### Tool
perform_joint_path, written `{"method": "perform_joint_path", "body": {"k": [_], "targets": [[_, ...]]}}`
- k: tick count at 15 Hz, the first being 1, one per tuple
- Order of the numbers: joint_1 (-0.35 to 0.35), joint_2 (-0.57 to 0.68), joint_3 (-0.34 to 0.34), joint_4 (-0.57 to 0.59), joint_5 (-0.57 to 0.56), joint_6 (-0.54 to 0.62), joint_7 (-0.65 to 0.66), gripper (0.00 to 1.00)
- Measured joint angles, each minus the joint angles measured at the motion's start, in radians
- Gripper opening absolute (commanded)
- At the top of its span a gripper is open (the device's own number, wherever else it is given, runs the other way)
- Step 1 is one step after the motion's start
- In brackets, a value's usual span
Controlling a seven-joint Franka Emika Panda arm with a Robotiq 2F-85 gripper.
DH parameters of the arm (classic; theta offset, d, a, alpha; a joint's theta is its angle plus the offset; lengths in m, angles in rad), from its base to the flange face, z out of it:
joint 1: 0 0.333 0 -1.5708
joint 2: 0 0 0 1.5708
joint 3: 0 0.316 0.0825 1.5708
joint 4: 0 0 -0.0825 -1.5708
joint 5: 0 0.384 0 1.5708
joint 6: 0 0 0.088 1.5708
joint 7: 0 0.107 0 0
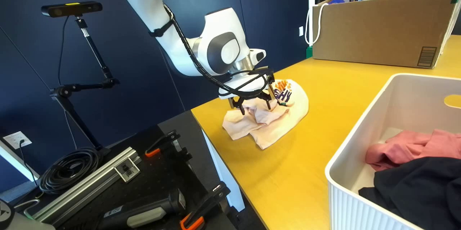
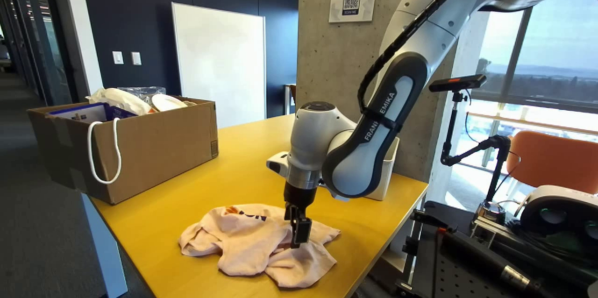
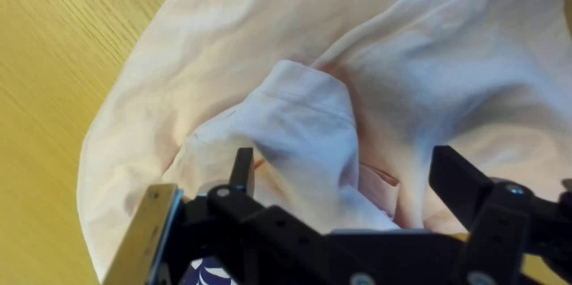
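A: Where's the pale shirt?
B: Crumpled on the yellow table, beneath the gripper.
A: Is it held?
B: No: the jaws stand wide apart, a raised fold showing between them. The gripper points downward, likely because the shirt lies so low.
A: And further out?
B: A pink garment and a dark garment lie in the white bin, its walls keeping them together; a cardboard box stands farther along the table.

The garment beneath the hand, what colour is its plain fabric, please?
The garment is pale peachy pink, showing best in an exterior view.
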Motion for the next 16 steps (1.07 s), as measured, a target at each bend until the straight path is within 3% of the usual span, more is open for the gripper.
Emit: {"method": "perform_joint_path", "body": {"k": [1,10,12,16], "targets": [[0.008,0.014,-0.008,0.014,-0.008,0.005,0.011,0.74],[0.053,0.042,-0.066,0.038,-0.03,0.074,0.06,0.05],[0.057,0.042,-0.078,0.038,-0.031,0.079,0.067,0.0],[0.058,0.041,-0.093,0.038,-0.032,0.096,0.077,0.01]]}}
